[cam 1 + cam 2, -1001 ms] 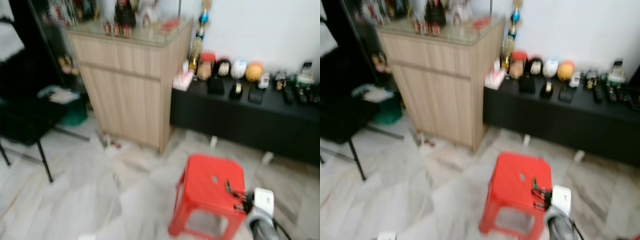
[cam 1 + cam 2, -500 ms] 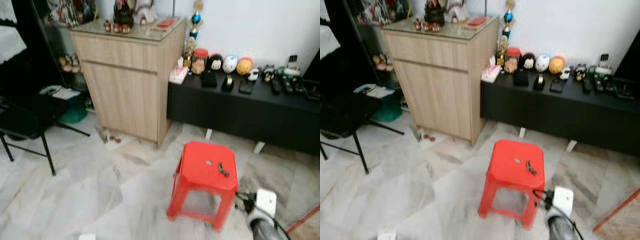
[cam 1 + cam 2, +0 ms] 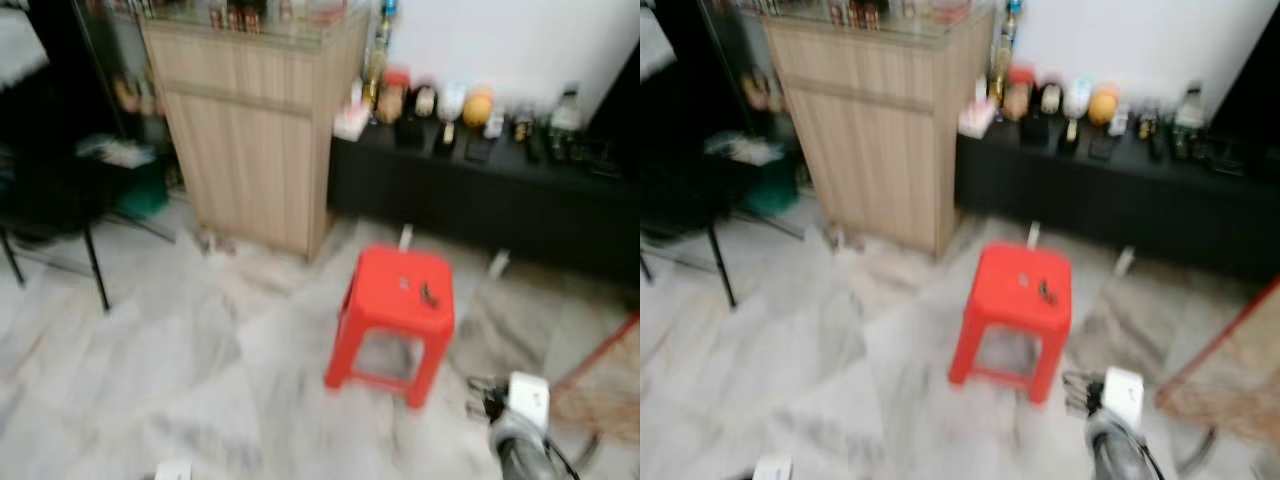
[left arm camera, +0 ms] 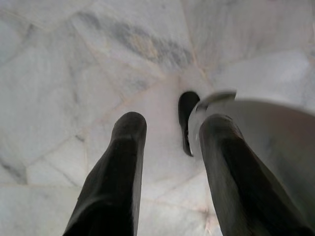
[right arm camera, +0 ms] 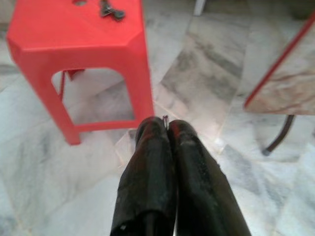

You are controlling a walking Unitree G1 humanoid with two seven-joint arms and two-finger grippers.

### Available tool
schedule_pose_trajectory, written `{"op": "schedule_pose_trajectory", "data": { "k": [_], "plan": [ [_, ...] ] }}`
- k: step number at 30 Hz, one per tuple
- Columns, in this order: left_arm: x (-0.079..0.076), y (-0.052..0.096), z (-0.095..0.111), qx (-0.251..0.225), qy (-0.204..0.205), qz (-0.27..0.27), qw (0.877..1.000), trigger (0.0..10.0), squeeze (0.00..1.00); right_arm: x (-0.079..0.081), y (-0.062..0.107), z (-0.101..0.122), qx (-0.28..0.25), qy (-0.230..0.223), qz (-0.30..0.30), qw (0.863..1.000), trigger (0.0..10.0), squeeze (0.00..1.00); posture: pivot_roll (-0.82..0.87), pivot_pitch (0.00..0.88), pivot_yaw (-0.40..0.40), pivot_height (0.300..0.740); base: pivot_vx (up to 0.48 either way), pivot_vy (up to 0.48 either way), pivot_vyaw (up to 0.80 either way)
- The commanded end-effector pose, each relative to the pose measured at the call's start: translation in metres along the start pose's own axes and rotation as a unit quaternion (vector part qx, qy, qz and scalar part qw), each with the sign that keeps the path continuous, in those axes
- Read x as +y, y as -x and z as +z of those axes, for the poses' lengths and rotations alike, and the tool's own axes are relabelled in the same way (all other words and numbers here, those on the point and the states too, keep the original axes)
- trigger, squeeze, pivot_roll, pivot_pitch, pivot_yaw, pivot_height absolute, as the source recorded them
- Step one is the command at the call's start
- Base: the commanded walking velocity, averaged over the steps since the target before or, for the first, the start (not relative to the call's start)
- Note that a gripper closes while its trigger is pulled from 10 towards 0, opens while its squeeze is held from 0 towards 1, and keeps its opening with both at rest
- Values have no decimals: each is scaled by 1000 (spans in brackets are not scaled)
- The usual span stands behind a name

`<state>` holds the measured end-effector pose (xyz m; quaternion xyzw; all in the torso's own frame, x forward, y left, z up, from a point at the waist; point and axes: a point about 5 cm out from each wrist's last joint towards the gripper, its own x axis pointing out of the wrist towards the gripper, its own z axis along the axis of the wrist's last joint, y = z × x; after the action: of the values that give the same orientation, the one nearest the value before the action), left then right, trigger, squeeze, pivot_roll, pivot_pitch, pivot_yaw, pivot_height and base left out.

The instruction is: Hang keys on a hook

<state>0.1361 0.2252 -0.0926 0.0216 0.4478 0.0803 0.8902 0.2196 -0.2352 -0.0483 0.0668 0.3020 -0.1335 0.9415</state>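
Right hand (image 5: 165,129), fingers pressed together on a small metal thing, hangs low at five o'clock of the red stool (image 3: 395,305), whose seat seemingly holds the keys (image 5: 111,10); blurred walking views risk misjudging the reach.

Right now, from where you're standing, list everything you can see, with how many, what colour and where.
keys: one bunch, dark, on top of the stool, toward its right side
stool: one, red plastic, on the floor in the middle of the room
cabinet: one, light wood, against the wall at left, small items on its glass top
low bench: one, black, along the wall at right, a row of blurred small items on it
chair: one, black, far left
floor: pale marble tiles
left claw: black fingers apart, hanging over bare floor
right claw: black fingers pressed together, low, short of the stool
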Motion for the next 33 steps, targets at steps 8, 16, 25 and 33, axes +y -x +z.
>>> {"op": "schedule_pose_trajectory", "data": {
  "k": [8,16,25,33],
  "plan": [
    [-3,1,-6,12,1,-6,1000,10000,0,-7,-7,25,-37,-24,-24,999,10000,0,-30,24,-72,740,-283,0,-300],
    [-2,1,-5,10,1,-7,1000,10000,0,-2,-13,53,-83,-11,-14,996,10000,0,-31,24,-72,740,-141,0,-800],
    [-2,1,-6,11,-1,-8,1000,10000,0,6,-13,94,-194,37,-13,980,10000,0,-42,27,-65,740,0,0,-299],
    [0,1,-5,10,-4,-10,1000,10000,0,5,5,128,-325,60,-81,940,10000,0,-47,28,-59,740,0,0,0]
  ]
}}
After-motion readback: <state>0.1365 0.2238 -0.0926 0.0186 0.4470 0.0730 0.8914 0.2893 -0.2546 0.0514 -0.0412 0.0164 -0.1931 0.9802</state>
